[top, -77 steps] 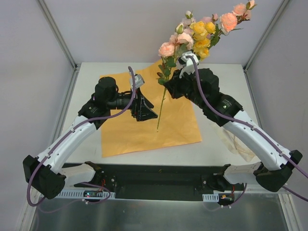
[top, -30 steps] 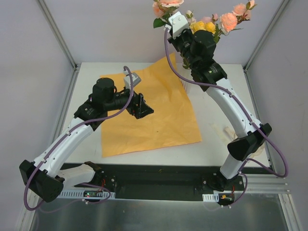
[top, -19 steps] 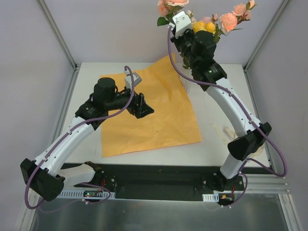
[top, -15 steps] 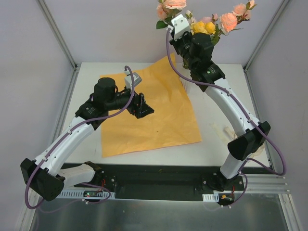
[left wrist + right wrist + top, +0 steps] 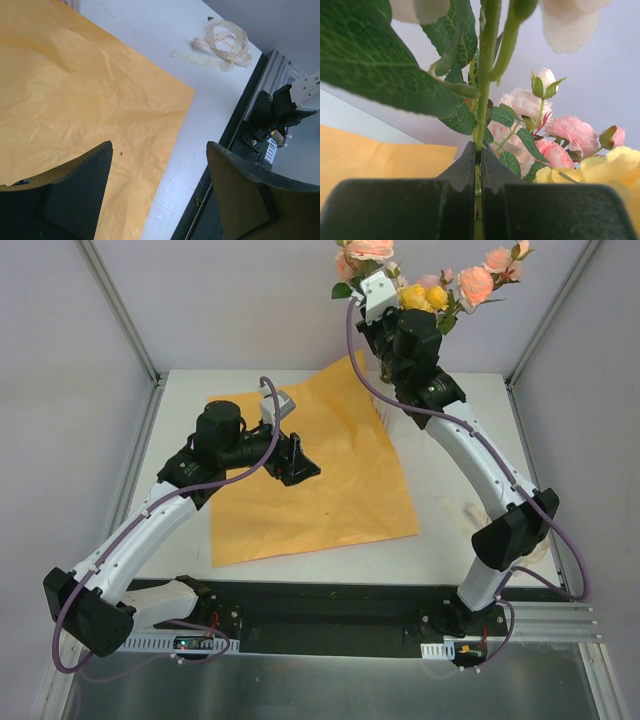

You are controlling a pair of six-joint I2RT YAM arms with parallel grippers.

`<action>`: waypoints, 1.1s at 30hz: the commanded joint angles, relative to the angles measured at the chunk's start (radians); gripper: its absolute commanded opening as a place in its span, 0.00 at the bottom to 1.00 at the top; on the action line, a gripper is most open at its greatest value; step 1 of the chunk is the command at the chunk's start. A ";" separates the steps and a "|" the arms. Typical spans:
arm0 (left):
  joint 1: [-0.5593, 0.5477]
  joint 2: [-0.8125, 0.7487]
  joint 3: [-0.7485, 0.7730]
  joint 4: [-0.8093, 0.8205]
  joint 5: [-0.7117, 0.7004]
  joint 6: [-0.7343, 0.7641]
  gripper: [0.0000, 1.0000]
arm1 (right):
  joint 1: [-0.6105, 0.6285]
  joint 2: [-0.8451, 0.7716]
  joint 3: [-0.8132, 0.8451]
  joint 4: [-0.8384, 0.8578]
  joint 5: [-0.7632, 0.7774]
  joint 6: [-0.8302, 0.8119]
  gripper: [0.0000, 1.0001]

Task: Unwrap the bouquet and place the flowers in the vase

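Note:
The bouquet is undone: its orange paper [image 5: 320, 480] lies flat on the table and the cream ribbon [image 5: 225, 42] lies loose to the right. My right gripper [image 5: 372, 320] is raised high at the back, shut on the green stem [image 5: 485, 75] of a pink-rose flower [image 5: 365, 250]. Just behind it stand more pink and yellow flowers [image 5: 440, 290], seen close in the right wrist view [image 5: 560, 135]. My right arm hides the vase. My left gripper [image 5: 295, 462] hovers open and empty over the paper [image 5: 75, 85].
White table [image 5: 190, 410] with grey enclosure walls on three sides. The ribbon [image 5: 470, 515] lies partly behind my right arm's elbow. A black rail with the arm bases [image 5: 330, 615] runs along the near edge.
My right gripper has lifted the rose stem from above the paper to high at the back, then drifted a little right toward the standing flowers. The left arm has moved only slightly.

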 commanded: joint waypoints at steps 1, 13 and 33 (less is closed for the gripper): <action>-0.007 0.004 0.039 0.016 0.009 -0.006 0.75 | -0.020 0.009 -0.010 0.067 0.023 0.021 0.00; -0.007 0.012 0.038 0.016 0.010 -0.006 0.75 | -0.044 0.033 -0.053 0.094 0.032 0.101 0.00; -0.007 0.029 0.041 0.016 0.024 -0.015 0.75 | -0.046 0.004 0.025 0.080 0.012 0.167 0.01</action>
